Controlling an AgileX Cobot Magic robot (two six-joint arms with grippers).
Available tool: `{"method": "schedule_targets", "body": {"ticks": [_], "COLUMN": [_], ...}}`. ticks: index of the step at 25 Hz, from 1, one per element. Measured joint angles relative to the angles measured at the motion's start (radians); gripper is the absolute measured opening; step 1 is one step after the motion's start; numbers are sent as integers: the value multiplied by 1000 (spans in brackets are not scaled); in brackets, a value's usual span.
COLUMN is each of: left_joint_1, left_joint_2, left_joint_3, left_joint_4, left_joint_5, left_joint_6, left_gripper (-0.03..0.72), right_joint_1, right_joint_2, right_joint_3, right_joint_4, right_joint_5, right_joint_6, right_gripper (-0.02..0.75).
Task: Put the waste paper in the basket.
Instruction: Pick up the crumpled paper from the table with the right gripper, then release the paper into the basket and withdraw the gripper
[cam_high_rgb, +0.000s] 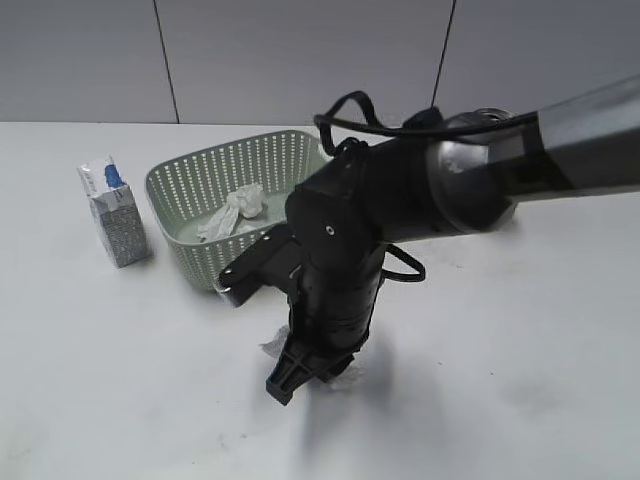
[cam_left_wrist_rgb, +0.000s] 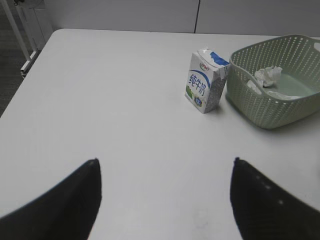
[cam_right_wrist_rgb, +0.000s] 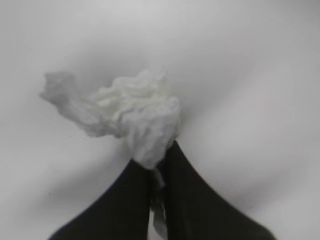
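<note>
White table (cam_high_rgb: 520, 330) with basket (cam_high_rgb: 190, 190), milk carton (cam_high_rgb: 115, 212), can, crumpled paper (cam_right_wrist_rgb: 125, 112).

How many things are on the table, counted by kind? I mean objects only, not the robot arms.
Crumpled waste paper: 2, one in the basket, one pinched by the right gripper on the table
Green perforated basket: 1
Milk carton: 1
Can: 1, behind the right arm
Total: 5

Even, cool overhead light fills every view, no glare. A soft shadow pools on the table (cam_high_rgb: 480, 400) beneath the right arm (cam_high_rgb: 400, 200). The close-up crumpled paper (cam_right_wrist_rgb: 125, 112) reads blurry, its edges smeared.
</note>
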Motion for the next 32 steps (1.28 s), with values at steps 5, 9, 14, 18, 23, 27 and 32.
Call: {"method": "schedule_targets", "body": {"ticks": [5,9,14,18,23,27,32], "left_joint_1": [0,0,0,0,0,0,0], "left_joint_2": [0,0,0,0,0,0,0], "left_joint_3": [0,0,0,0,0,0,0], "left_joint_4": [0,0,0,0,0,0,0], "left_joint_5": [0,0,0,0,0,0,0], "left_joint_6": [0,0,0,0,0,0,0], "left_gripper": [591,591,591,591,591,591,591], "right_joint_1": [0,0,0,-16,-92,-167,-201], "right_joint_2": [-121,-242,-337,-344,-273,-160,-45], "right_joint_3": [0,-10,-32,-34,-34,-35,-35], "right_joint_4": [0,-27,-176,-315,-356,-337,-327], "right_joint_5": [13,-4,-179,-406,-669,-800,-988], "right_joint_6": [0,0,27,185,355,383,387], "right_gripper": [27,26,26,26,24,34,288]}}
